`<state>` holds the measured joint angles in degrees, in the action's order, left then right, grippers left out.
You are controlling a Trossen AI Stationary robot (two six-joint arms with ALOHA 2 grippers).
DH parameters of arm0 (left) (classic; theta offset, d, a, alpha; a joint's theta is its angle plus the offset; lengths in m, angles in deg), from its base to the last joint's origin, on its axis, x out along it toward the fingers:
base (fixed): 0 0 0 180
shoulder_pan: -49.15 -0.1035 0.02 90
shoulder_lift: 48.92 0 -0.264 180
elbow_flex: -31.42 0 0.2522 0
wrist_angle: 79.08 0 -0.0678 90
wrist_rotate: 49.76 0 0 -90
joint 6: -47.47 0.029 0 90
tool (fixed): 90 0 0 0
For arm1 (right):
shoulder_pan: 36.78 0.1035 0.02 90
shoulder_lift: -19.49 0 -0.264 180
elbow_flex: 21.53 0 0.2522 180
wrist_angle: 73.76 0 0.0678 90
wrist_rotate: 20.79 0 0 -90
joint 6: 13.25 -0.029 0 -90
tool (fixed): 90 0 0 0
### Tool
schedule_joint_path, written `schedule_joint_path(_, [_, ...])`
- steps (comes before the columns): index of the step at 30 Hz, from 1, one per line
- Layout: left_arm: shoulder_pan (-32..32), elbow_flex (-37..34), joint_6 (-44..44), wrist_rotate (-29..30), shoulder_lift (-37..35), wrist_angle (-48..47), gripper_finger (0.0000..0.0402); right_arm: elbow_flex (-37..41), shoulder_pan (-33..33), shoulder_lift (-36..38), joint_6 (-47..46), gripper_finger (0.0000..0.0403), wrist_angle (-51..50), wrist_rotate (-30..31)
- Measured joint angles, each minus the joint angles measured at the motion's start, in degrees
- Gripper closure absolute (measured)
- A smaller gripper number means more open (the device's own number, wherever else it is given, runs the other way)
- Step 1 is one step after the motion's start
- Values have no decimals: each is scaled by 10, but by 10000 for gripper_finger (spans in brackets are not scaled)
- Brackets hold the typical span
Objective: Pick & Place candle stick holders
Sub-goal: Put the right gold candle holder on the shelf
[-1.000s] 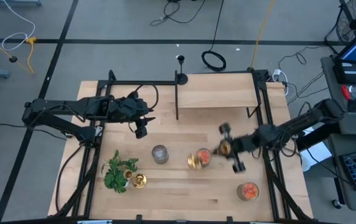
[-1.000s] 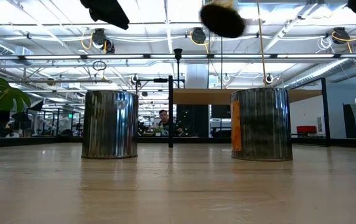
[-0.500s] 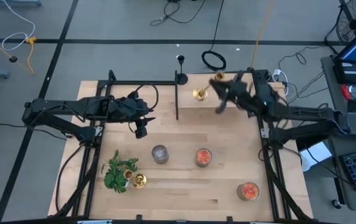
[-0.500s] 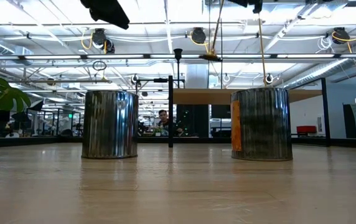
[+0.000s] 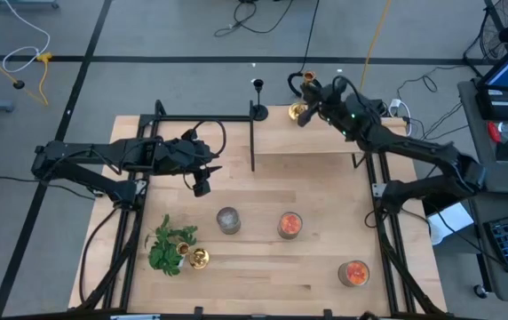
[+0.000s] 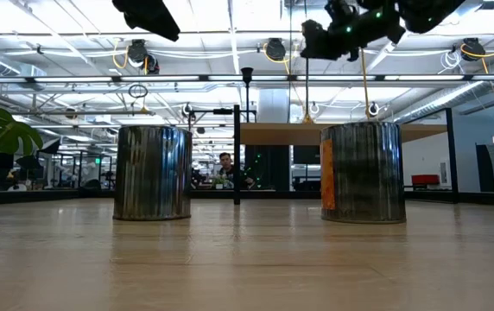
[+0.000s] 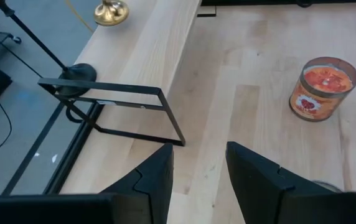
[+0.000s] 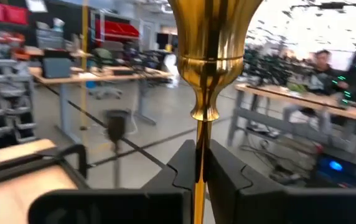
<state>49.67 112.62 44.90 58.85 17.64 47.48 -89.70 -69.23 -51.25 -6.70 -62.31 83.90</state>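
Note:
One gold candle stick holder (image 5: 298, 110) stands upright at the far edge of the raised wooden shelf (image 5: 312, 138), with my right gripper (image 5: 311, 100) shut on it. The black holder (image 5: 257, 107) stands on its round base at the shelf's far left corner. The second gold holder (image 5: 199, 258) sits on the table beside the green plant (image 5: 169, 247). My left gripper (image 5: 202, 184) is open and empty above the table's left middle. My right gripper pinches the gold holder's thin stem (image 8: 199, 163) between its two fingers, below the cup top (image 8: 213, 25). The fingers come about level from the table's right and lie across the stem. The holder is upright, its base (image 7: 110, 11) at the shelf top; I cannot tell whether it touches.
A silver tin (image 5: 228, 220) and an orange candle jar (image 5: 289, 224) stand mid-table, and another orange jar (image 5: 353, 273) near the front right. The shelf's black frame legs (image 7: 128, 112) stand at the shelf's left end.
My right gripper has carried the gold holder from beside the mid-table orange jar toward the table's far edge, onto the raised shelf. The holder has turned from tipped to upright. My left arm has kept still.

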Motion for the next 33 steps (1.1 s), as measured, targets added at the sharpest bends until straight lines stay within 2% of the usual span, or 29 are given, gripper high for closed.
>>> schedule_joint_path(7, [0,0,5,0,0,0,250,-1,-45,-21,-30,383,-15,-30])
schedule_joint_path(16, [0,0,0,0,0,0,249,-1,-68,-23,-53,378,-15,-29])
schedule_joint_path(26, [0,0,-10,0,0,0,250,-1,-80,-23,-61,382,-20,-29])
schedule_joint_path(33, [0,0,-14,0,0,0,249,-1,-80,-23,-59,365,-20,-27])
